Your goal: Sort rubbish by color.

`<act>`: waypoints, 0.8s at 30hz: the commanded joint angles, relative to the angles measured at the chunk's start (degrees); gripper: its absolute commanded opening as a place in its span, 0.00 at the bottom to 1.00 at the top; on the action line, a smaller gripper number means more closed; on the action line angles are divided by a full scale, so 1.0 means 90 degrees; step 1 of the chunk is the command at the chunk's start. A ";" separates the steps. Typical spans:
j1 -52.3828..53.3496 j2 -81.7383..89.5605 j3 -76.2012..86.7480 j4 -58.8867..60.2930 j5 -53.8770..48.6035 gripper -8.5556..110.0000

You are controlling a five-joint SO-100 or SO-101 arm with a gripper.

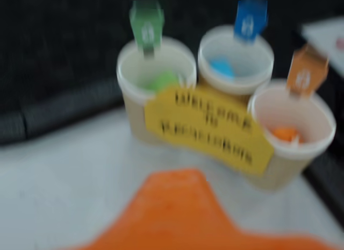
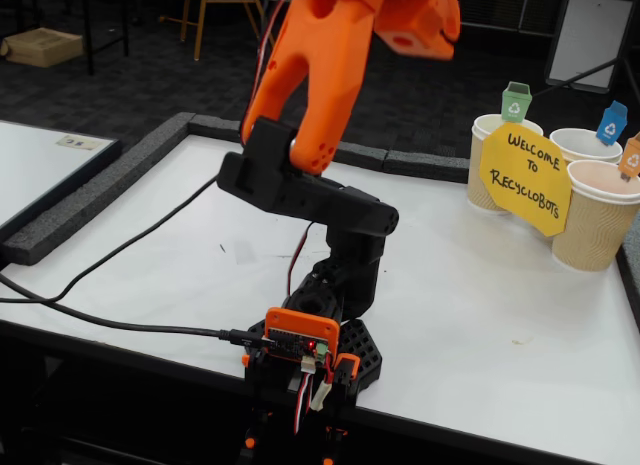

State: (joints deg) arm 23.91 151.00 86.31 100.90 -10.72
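In the wrist view each of three beige cups holds one wad of rubbish. The green wad [image 1: 163,80] lies in the green-tagged cup [image 1: 124,72]. The light blue wad [image 1: 222,67] is in the blue-tagged cup [image 1: 260,72]. Inside the orange-tagged cup [image 1: 322,137] rests the orange wad [image 1: 285,133]. My gripper [image 1: 177,207] shows only as a blurred orange jaw at the bottom edge, short of the cups, with nothing seen in it. In the fixed view the gripper [image 2: 415,20] is raised high and cut off by the top edge, and the wads are hidden inside the cups.
A yellow "Welcome to Recyclobots" sign [image 2: 525,175] leans on the front of the cups [image 2: 600,225] at the table's far right corner. Black foam edging [image 2: 90,200] borders the white table. A black cable [image 2: 120,325] runs to the arm's base [image 2: 310,355].
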 commanded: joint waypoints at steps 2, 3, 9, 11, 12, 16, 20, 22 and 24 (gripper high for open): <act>-0.0137 0.0029 -0.1006 -0.0010 0.0049 0.07; -0.0117 0.0029 -0.1055 -0.0010 0.0049 0.07; -0.0029 0.0029 -0.1162 -0.0010 0.0049 0.07; -0.0010 0.0039 -0.1162 -0.0010 0.0049 0.07; -0.0010 0.0039 -0.1143 -0.0010 0.0049 0.07; -0.0215 0.0039 -0.0713 -0.0010 0.0068 0.07; -0.0928 0.0039 0.0156 -0.0195 0.0117 0.07; -0.1123 0.0049 0.0752 -0.0498 0.0312 0.07; -0.1230 0.0059 0.1426 -0.0937 0.0391 0.07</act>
State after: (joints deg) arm 16.00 151.79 92.64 98.26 -9.32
